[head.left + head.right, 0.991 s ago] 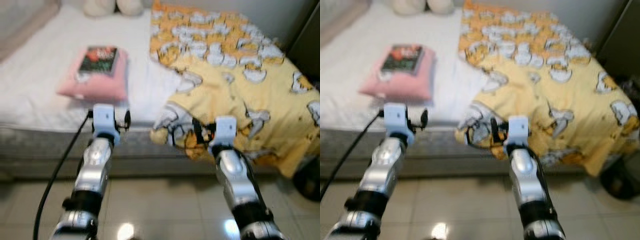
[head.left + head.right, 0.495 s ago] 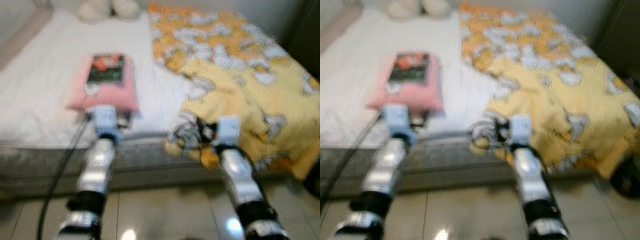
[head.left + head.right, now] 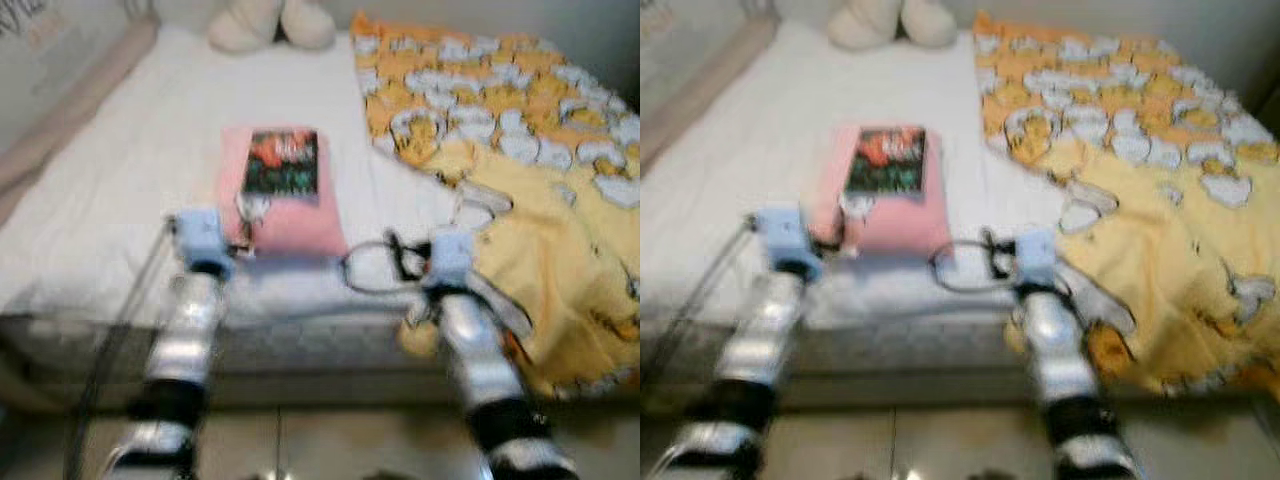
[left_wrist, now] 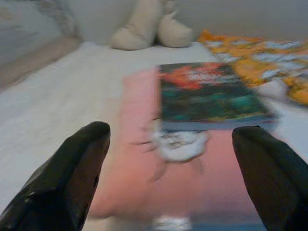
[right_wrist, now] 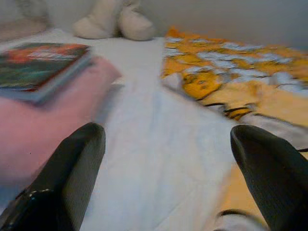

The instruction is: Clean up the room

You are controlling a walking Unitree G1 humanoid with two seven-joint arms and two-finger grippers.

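In the left eye view, the left gripper (image 3: 243, 238) was held out at the near edge of the bed (image 3: 120, 200), just before the near end of a pink pillow (image 3: 285, 205). The picture was blurred, so its fingers could not be judged there. The right gripper (image 3: 392, 262) reached over the white sheet between the pillow and a yellow blanket (image 3: 520, 170) printed with white shapes. A book (image 3: 281, 162) with a dark cover of red and green lay flat on the far half of the pillow. A cream plush toy (image 3: 270, 22) sat at the far end of the bed.

The right eye view showed the same scene, equally blurred, with the blanket draping over the near edge of the mattress on the right.

In the left wrist view, the two black fingers (image 4: 67, 173) stood wide apart, holding nothing and touching nothing. Between them lay the pink pillow with a small white printed figure near its middle, and beyond that the book, its long side running away from the camera. The plush toy lay behind, against the wall.

In the right wrist view, the fingers (image 5: 67, 168) were likewise spread wide and empty over the bare white sheet. The pillow and book lay to one side, the crumpled yellow blanket to the other, and the plush toy far behind.
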